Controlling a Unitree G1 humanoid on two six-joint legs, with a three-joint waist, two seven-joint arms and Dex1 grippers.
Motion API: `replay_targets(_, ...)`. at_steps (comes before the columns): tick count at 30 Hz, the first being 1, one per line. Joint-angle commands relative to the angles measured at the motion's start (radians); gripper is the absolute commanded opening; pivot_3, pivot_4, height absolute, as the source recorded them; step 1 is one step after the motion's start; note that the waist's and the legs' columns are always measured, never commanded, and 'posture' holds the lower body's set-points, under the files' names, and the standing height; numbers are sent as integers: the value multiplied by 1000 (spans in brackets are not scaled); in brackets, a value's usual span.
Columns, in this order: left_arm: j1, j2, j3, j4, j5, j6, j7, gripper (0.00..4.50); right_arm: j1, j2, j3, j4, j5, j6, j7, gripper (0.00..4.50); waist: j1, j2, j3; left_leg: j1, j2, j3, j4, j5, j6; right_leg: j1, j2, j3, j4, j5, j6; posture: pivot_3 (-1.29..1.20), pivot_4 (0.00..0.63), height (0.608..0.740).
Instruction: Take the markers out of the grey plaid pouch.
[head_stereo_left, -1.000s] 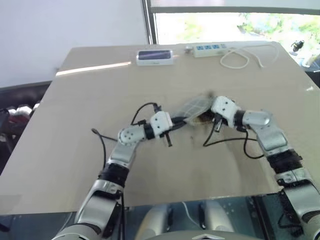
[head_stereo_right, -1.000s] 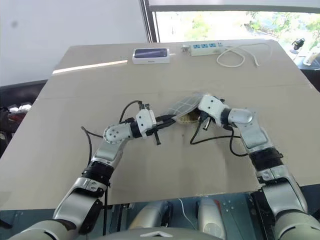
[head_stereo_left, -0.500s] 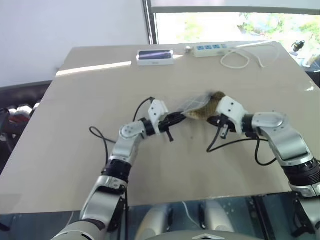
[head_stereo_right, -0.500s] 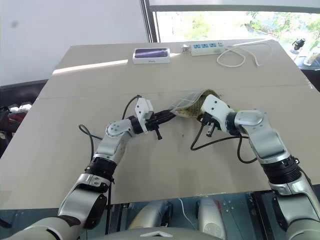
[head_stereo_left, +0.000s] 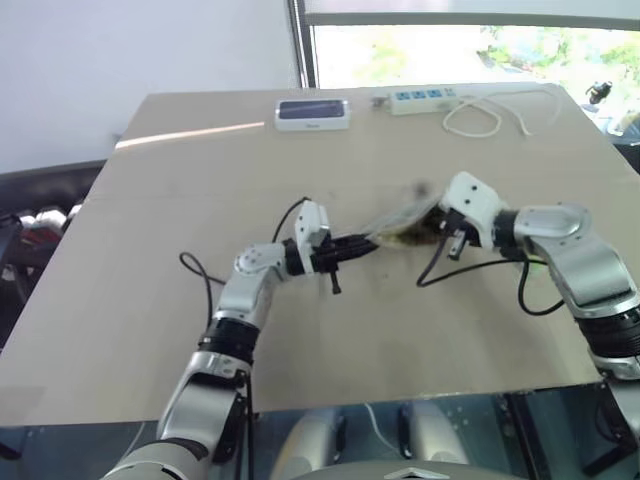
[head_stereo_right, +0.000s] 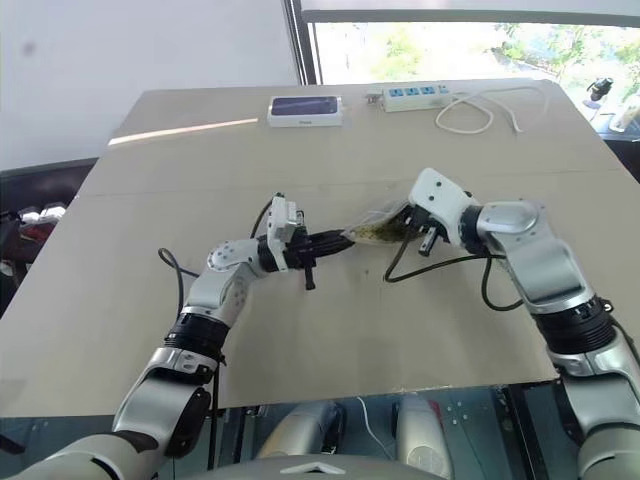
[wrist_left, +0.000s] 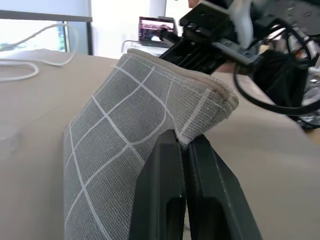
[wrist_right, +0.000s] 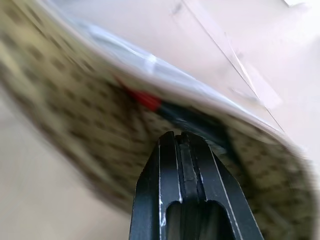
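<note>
The grey plaid pouch (head_stereo_right: 375, 228) hangs from my left gripper above the middle of the table (head_stereo_left: 150, 250). My left gripper (wrist_left: 182, 137) is shut on one corner of the grey, white-gridded fabric (wrist_left: 125, 135). At the other end my right gripper (wrist_right: 180, 136) is shut in the pouch's opening, where the yellowish patterned lining (wrist_right: 70, 100) gapes. Inside the opening I see the red marker (wrist_right: 145, 99) with a dark part beside it; the rest of the markers is hidden by the fabric. In the head views the left gripper (head_stereo_left: 370, 243) and the right gripper (head_stereo_left: 437, 222) face each other.
A white-and-dark box (head_stereo_left: 312, 114) lies at the table's far edge, with a white power strip (head_stereo_left: 420, 98) and its looped cable (head_stereo_left: 490, 118) to its right. Black cables loop from both wrists over the table.
My right hand has risen and drawn to the right. The left wrist has rolled while keeping its hold on the corner.
</note>
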Motion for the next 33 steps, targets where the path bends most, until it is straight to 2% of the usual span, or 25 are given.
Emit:
replay_targets(1,-13,4,29,-41,-47,32,-41,0,-30,-40,18,-58,-15,-7,32,270,0,0,0,0,0,0,0,0,0,0,0,0,0,0,0,0,150,740)
replay_targets(3,-14,3,34,-46,-67,63,-60,0,-38,-69,41,-75,-25,-8,63,761,1,0,0,0,0,0,0,0,0,0,0,0,0,0,0,0,150,740)
replay_targets(8,-27,5,42,-31,-93,120,-92,0,-64,-95,90,-81,-49,-15,98,3134,3,0,0,0,0,0,0,0,0,0,0,0,0,0,0,0,150,740)
replay_targets(10,-32,3,42,-18,-94,130,-104,0,-79,-93,119,-63,-66,-28,114,4227,6,0,0,0,0,0,0,0,0,0,0,0,0,0,0,0,150,740)
replay_targets(11,-36,-1,40,-13,-90,129,-107,0,-86,-94,138,-48,-77,-41,127,4464,8,0,0,0,0,0,0,0,0,0,0,0,0,0,0,0,150,740)
replay_targets(16,-49,-20,33,-2,-81,131,-112,0,-105,-62,203,26,-97,-84,170,4464,12,0,0,0,0,0,0,0,0,0,0,0,0,0,0,0,150,740)
replay_targets(20,-56,-33,29,4,-76,129,-120,0,-127,-10,244,182,-125,-159,190,4464,11,0,0,0,0,0,0,0,0,0,0,0,0,0,0,0,150,740)
replay_targets(28,-52,-46,28,-2,-67,130,-125,0,-202,87,263,476,-183,-306,185,4464,8,0,0,0,0,0,0,0,0,0,0,0,0,0,0,0,150,740)
replay_targets(33,-46,-51,28,-14,-63,134,-123,0,-244,122,277,586,-223,-404,185,4464,5,-1,0,1,0,0,1,0,0,0,0,0,0,0,0,0,150,740)
